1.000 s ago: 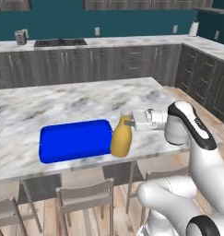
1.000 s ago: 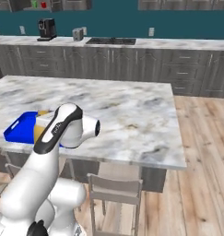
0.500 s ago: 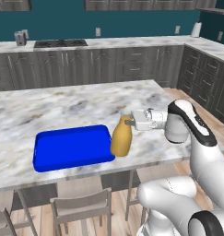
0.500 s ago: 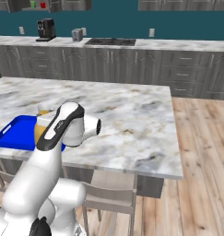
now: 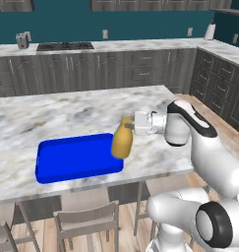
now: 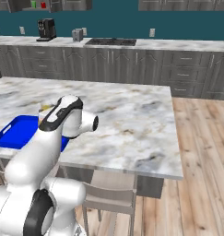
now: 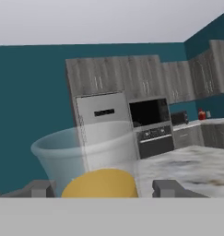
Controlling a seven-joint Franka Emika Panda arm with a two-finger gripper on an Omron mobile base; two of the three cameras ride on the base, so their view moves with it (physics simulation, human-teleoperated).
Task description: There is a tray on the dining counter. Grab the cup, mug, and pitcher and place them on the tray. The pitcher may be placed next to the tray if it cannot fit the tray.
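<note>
- Since a second ago the whole outlook has stayed put, so the base is standing still; the tray [image 5: 76, 158] sits where it was in the left base view, with the pitcher [image 5: 122, 139] overlapping its right-hand rim
- The gripper [image 5: 131, 124] reaches out level and clasps the pitcher's neck, its fingers [image 7: 165, 188] standing wide on either side of the yellow top
- The pitcher hangs upright over the dining counter [image 5: 81, 115], by the tray's right end
- I'd say bring it fully over the blue floor, or just beside the rim, and lower it straight
- Let go only once the bottom rests flat, or it may tip
</note>
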